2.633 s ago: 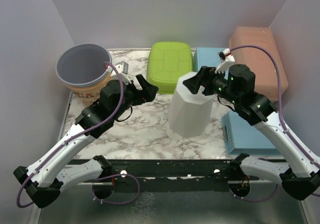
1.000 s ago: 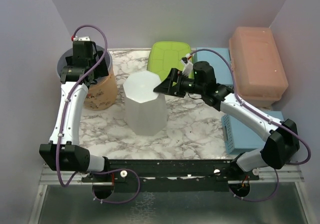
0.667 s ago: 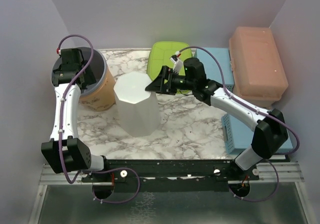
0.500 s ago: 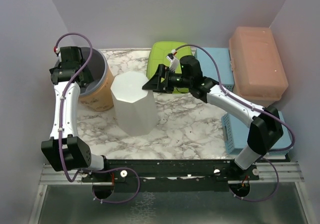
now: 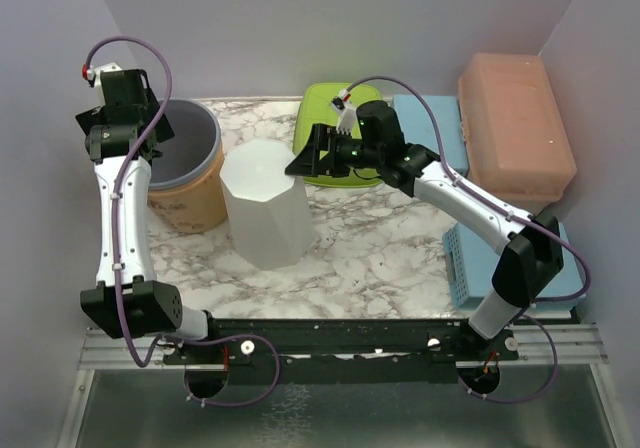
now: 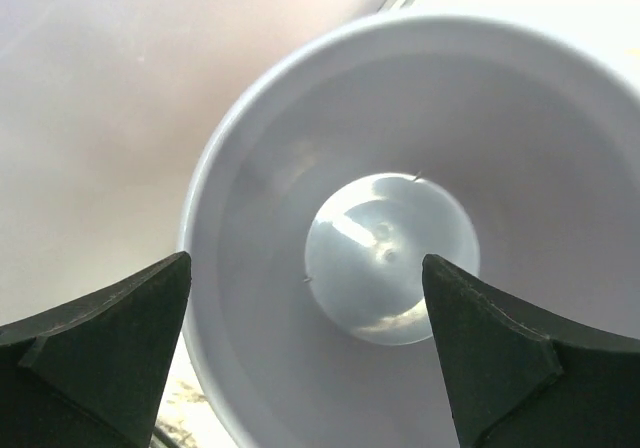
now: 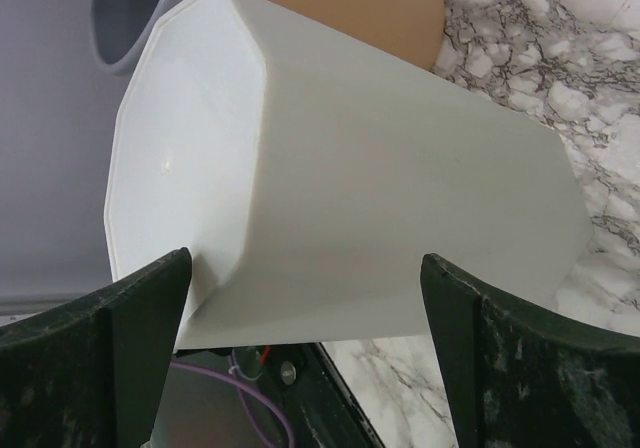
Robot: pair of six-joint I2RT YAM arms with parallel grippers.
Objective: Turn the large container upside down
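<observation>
Large container (image 5: pixel 265 208) just beside open right jaws.

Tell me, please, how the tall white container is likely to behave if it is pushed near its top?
The white container stands tall, so a high push would probably tip it rather than slide it. Its walls look smooth, likely slippery to pinch. The flat facets should keep it from rolling far.
</observation>
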